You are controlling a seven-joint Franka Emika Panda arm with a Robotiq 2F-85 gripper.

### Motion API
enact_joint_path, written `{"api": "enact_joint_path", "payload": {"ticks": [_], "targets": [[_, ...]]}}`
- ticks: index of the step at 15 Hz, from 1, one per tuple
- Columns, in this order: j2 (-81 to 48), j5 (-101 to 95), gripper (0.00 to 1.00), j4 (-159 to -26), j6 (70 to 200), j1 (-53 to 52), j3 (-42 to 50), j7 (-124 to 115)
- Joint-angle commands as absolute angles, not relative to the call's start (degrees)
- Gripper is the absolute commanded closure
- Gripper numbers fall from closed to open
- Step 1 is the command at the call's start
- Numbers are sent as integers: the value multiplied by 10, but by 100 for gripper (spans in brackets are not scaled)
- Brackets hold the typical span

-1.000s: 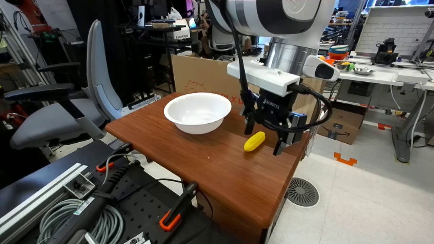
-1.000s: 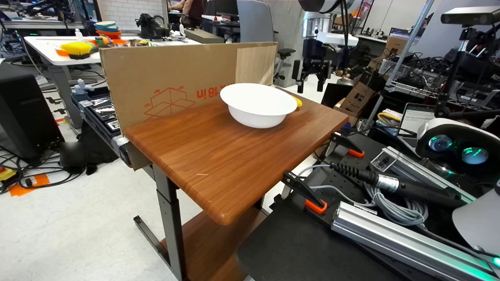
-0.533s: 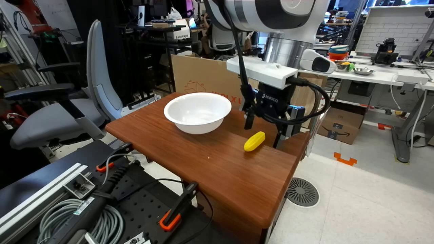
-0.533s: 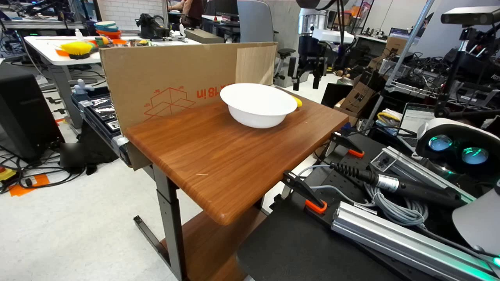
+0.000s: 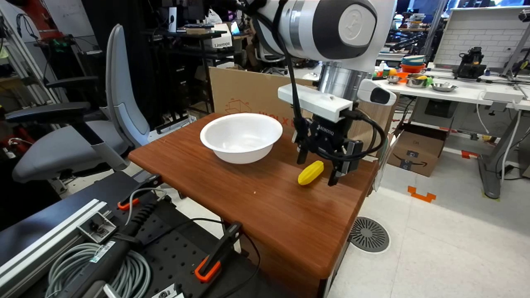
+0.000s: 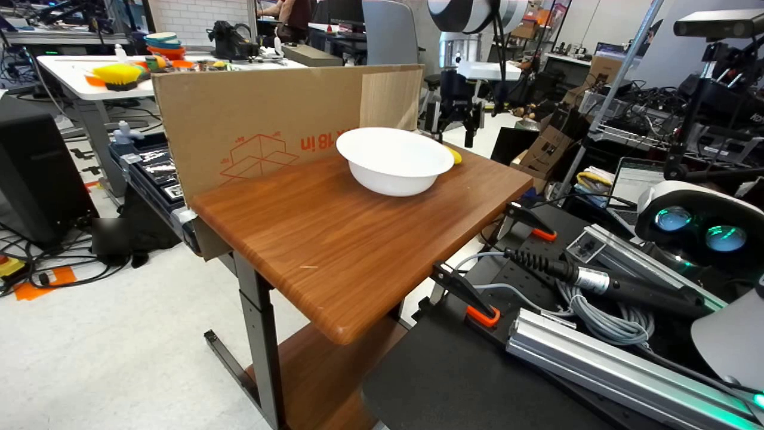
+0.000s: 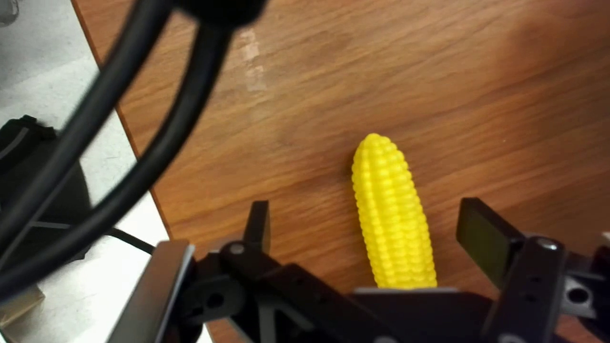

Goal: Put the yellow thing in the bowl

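Above the wooden table [image 5: 265, 207], the arm [image 5: 319, 33] is pointing its empty, widely spread gripper [image 5: 317, 171] downward, the corn [image 7: 394, 214] lying close below and the bowl [image 5: 243, 157] sitting off to one side.

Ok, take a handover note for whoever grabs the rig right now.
Gripper: open, holding nothing.
Yellow corn: lying on the brown table, showing between the open jaws in the wrist view.
White bowl: upright on the same table, apart from the corn.
Done: jaws seem roughly lined up; no grasp yet.
Left: grip the corn, lift it, release it in the bowl.
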State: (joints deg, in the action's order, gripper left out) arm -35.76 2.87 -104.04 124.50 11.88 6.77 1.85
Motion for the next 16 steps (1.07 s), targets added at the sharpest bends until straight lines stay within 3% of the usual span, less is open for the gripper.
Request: {"api": "enact_joint_path", "payload": {"ticks": [1, 2, 3, 5, 12, 13, 16], "targets": [[-394, 32, 0, -996, 1223, 120, 69, 6], [-398, 33, 7, -991, 1222, 120, 69, 5], [-402, 33, 28, -986, 1222, 120, 68, 5], [-406, 33, 32, -979, 1222, 120, 67, 4], [-394, 33, 89, -983, 1238, 117, 67, 0], [-388, 36, 93, -989, 1243, 117, 66, -1], [-352, 40, 92, -1022, 1262, 114, 63, -5]]}}
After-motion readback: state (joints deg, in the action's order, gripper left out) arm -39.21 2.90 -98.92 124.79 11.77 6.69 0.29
